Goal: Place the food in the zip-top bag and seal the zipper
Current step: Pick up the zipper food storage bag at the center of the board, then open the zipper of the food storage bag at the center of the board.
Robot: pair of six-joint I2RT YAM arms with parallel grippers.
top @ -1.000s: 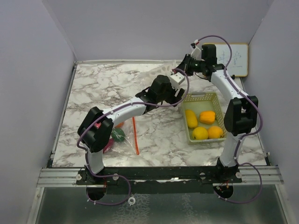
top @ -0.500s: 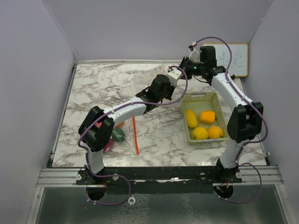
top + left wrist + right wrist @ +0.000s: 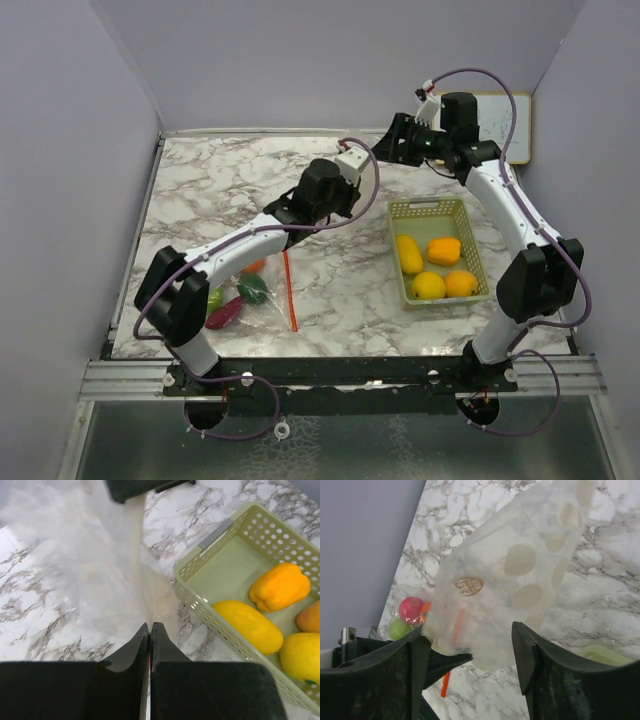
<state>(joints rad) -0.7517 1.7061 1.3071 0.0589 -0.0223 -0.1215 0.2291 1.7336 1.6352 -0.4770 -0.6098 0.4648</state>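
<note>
My left gripper [image 3: 150, 626] is shut on a thin edge of a clear bag [image 3: 100, 555], holding it up above the marble just left of the basket. The bag's film [image 3: 520, 580] hangs in front of my right gripper [image 3: 467, 645], which is open and touching nothing. In the top view the left gripper [image 3: 352, 182] is mid-table and the right gripper [image 3: 385, 152] is behind it. Another bag's red zipper [image 3: 290, 290] trails toward the near edge. Some food lies in that other bag: a green piece [image 3: 214, 298], a dark green one [image 3: 252, 289], a pink-red one [image 3: 411, 608].
A pale green mesh basket [image 3: 432, 209] stands right of centre, holding an orange pepper [image 3: 280, 586], a long yellow piece [image 3: 247, 626] and a lemon [image 3: 428, 285]. A small whiteboard [image 3: 505, 125] leans at the back right. Walls close in on both sides.
The left gripper shut on the bag's edge and drew it left, away from the basket. The right gripper opened, let go of the bag and rose toward the back.
</note>
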